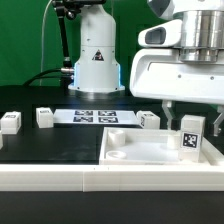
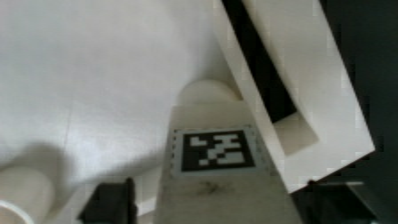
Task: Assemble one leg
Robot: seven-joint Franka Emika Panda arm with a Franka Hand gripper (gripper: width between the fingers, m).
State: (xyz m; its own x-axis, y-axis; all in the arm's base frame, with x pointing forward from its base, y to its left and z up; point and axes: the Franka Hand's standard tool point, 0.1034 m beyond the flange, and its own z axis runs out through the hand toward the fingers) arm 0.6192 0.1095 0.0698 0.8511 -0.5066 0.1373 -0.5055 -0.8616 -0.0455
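Nearest the exterior camera runs a long white raised rail (image 1: 60,180) across the front of the black desk (image 1: 40,145). Going from the exterior view's left, three small white plastic posts with marker tags (image 1: 10,122) (image 1: 44,118) (image 1: 148,120) sit loose on the desk, well apart from one another; between the second and third lies the marker board (image 1: 93,116), flat in front of a white robot base (image 1: 97,60). Further toward the exterior view's right lies the large flat white square plate with raised rim (image 1: 125,152), a round corner socket showing near its nearer corner.

At the exterior view's right, the leg (image 1: 191,133), a small white rectangular plastic post with a black-and-white tag, stands upright over the plate's near right region, under the arm's white wrist housing. The pincer (image 1: 180,112) reaches down around the leg's top. In the wrist view the leg (image 2: 219,150) fills the middle, its tagged face showing, with dark fingertips (image 2: 114,200) on either side; the pincer appears part open around the leg, though any contact is partly hidden.

The step in hand is likely seating the leg into a corner socket. Whether its foot already touches the plate cannot be told. The next move probably calls for keeping the post upright and aligned with the socket, then turning or pressing it home.
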